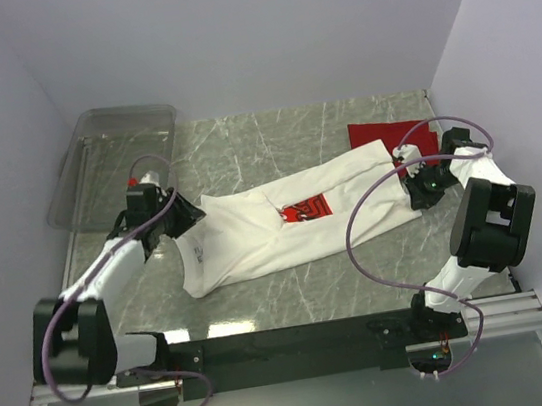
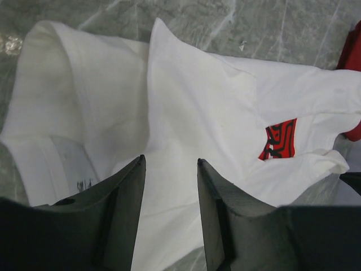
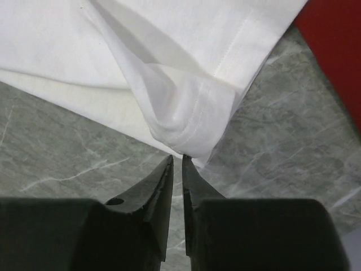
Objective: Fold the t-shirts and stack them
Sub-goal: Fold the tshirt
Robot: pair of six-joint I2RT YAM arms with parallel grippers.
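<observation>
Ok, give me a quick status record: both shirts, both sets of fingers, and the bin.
white t-shirt: partly folded, lying lengthwise across the table, red graphic facing up
red t-shirt: far right, next to the white shirt's hem end
left gripper: fingers open, over the collar end
right gripper: fingers nearly closed at the hem corner; grip on cloth unclear
bin: clear plastic, far left, apart from both shirts
stack: not started
</observation>
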